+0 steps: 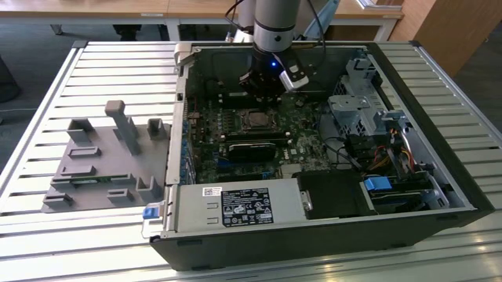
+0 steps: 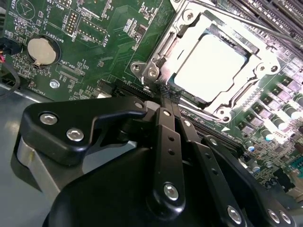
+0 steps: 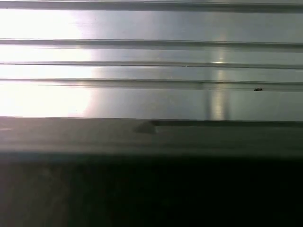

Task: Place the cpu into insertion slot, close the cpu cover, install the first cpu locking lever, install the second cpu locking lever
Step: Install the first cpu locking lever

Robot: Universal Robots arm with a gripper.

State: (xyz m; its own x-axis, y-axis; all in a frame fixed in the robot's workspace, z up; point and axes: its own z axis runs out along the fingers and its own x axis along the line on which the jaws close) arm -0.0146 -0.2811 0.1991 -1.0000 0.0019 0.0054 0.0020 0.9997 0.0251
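1. Just beyond the fingertips, the cpu (image 2: 214, 66) sits in its socket, cover (image 2: 177, 40) closed around it.
2. Gripper (image 2: 168, 92) fingers pressed together, empty, tips beside the socket's near corner.
3. Exterior view: gripper (image 1: 263, 94) hangs just behind the socket.

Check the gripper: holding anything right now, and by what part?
Nothing held. The gripper has its fingers closed together, tips at the socket's edge beside the cpu cover; the cpu sits in the socket.
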